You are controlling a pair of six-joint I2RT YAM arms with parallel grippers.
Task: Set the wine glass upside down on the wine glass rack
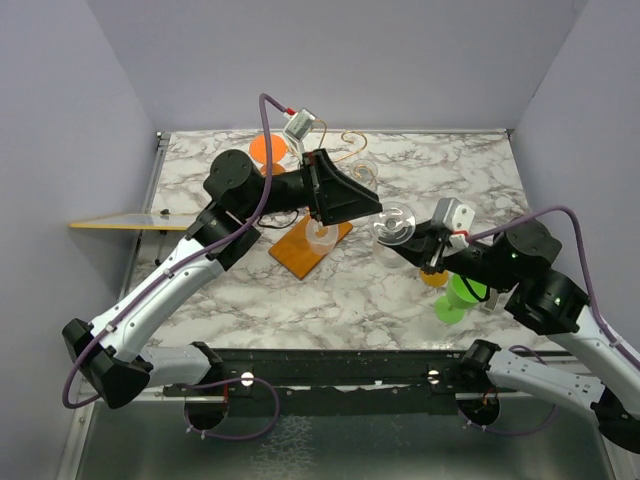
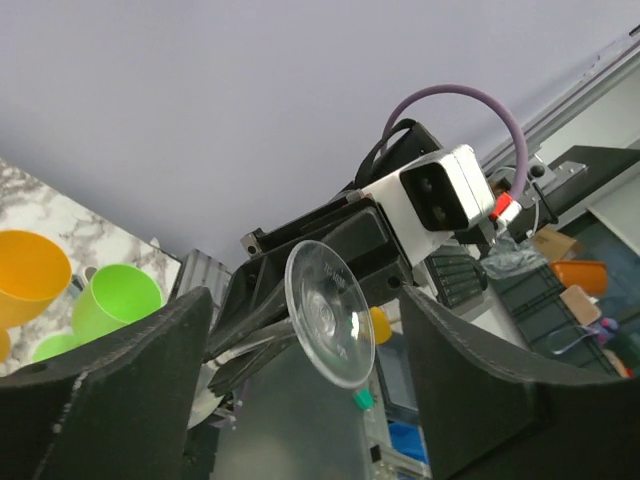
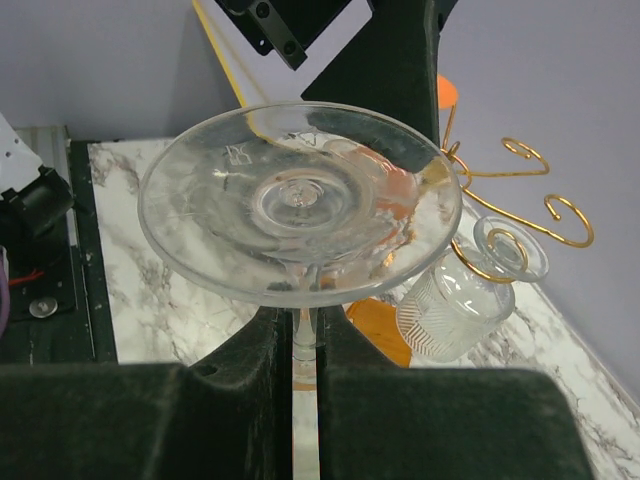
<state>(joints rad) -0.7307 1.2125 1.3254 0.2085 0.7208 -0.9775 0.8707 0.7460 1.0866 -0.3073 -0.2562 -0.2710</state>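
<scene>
**A:** Where is the wine glass (image 3: 300,200)?

**B:** It is in the air to the right of the wine glass rack (image 1: 310,248), not touching it. The right pincer (image 3: 303,335) is clamped on the stem, with the foot pointing up, above the pincer, and the bowl down.

**A:** How does it look?

**B:** It is clear glass with a wide round foot that has a small raised centre, on a thin stem. From the right wrist the foot fills the upper middle of the frame.

**A:** And the rack?

**B:** Gold wire with curled scroll arms (image 3: 527,152) on an orange-brown wooden base, standing on the marble-pattern table (image 1: 420,170). A second glass (image 3: 455,305) hangs from it with foot up and bowl down, tilted. Its bowl is ribbed.

**A:** Left pincer (image 2: 303,300)?

**B:** Its fingers are wide apart and hold nothing. It is up by the rack and faces the held glass's foot.

**A:** What is hidden?

**B:** The held glass's bowl shows only in part in the left wrist view, beside a finger, and the right fingers cover most of it in the right wrist view. From above, the left arm covers the rack's post and part of its base. The wire is hard to trace there. An orange cup (image 2: 30,275) is cut off by the frame edge in the left wrist view, and a green cup (image 2: 120,300) sits half behind a finger.
</scene>
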